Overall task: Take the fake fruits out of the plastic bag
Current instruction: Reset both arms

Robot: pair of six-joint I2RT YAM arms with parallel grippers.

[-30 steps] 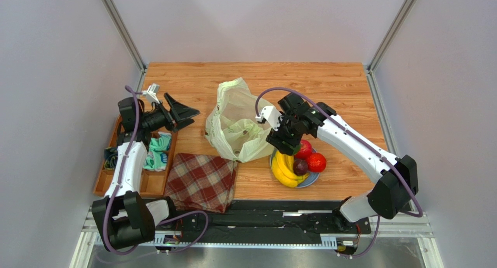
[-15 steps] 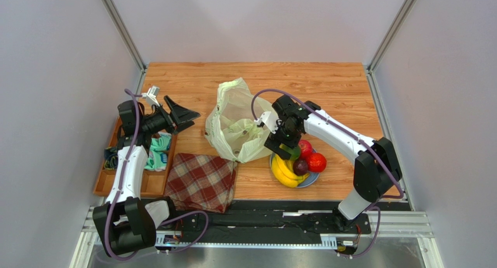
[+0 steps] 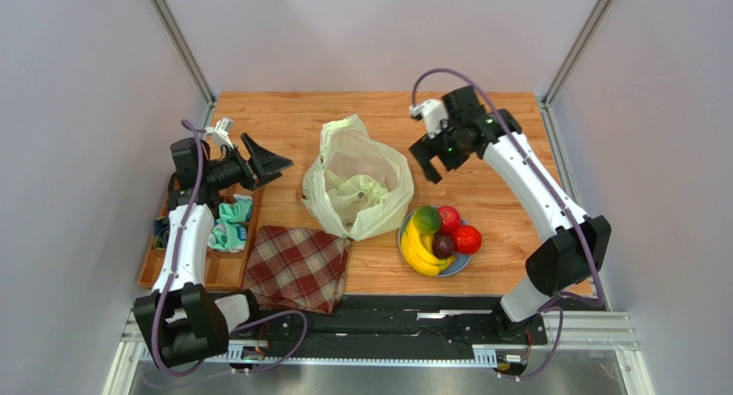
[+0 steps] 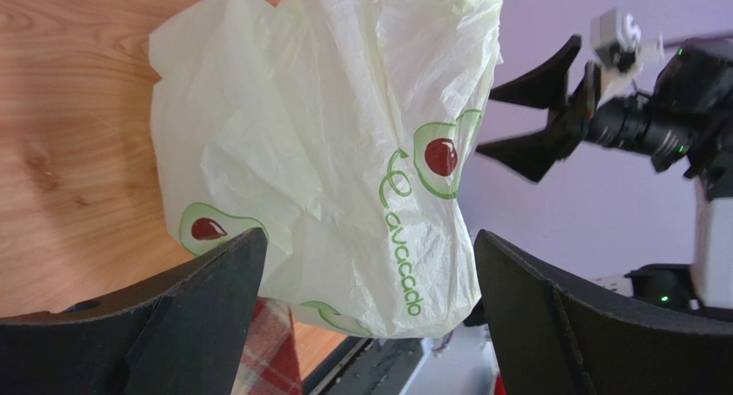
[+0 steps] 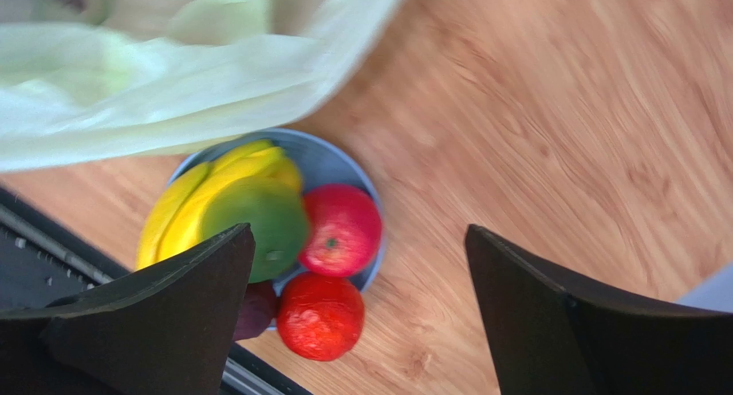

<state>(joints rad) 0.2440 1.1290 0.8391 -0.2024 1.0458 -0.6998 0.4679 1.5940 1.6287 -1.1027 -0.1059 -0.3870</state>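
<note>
Top external: your right gripper [image 3: 435, 160] and left gripper [image 3: 277, 168] are wide open, holding nothing; the fake fruits [image 3: 434, 239] sit on the plate [image 3: 463, 262].

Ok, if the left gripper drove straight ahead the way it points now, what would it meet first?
Most likely the plastic bag: the left gripper is open and aimed at its side, and the wrist view shows the bag framed between the fingers. Depth is unclear, but nothing shows between.

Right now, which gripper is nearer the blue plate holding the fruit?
Right. The right gripper is open over the table just past the blue plate, on its far side. The left gripper, also open, is beyond the plastic bag, by the table's left edge.
</note>
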